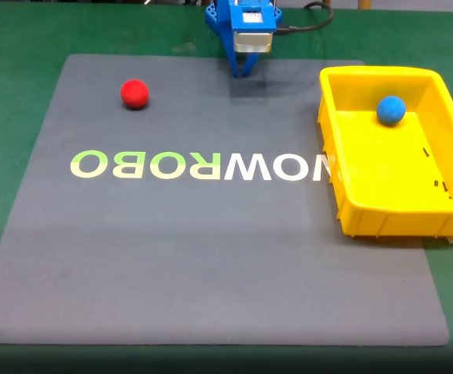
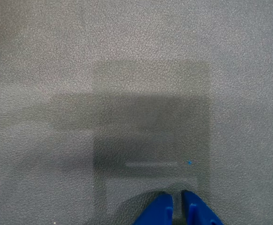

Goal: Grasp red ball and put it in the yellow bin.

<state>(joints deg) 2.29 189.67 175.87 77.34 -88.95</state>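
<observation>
The grey mat (image 1: 211,249) is bare around the bin (image 1: 382,206) at its right edge in the fixed view, which holds only a blue ball (image 1: 391,110), so the task looks to be at its start. The gripper (image 1: 242,74) hangs at the mat's far edge, fingers (image 2: 157,212) nearly together and holding nothing. The red ball (image 1: 135,93) lies well to its left with nothing between, so the next move calls for swinging left, opening, and descending.

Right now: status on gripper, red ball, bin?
Gripper shut, empty, at mat's far edge. Red ball loose on mat. Yellow bin holds blue ball. Path clear.
</observation>
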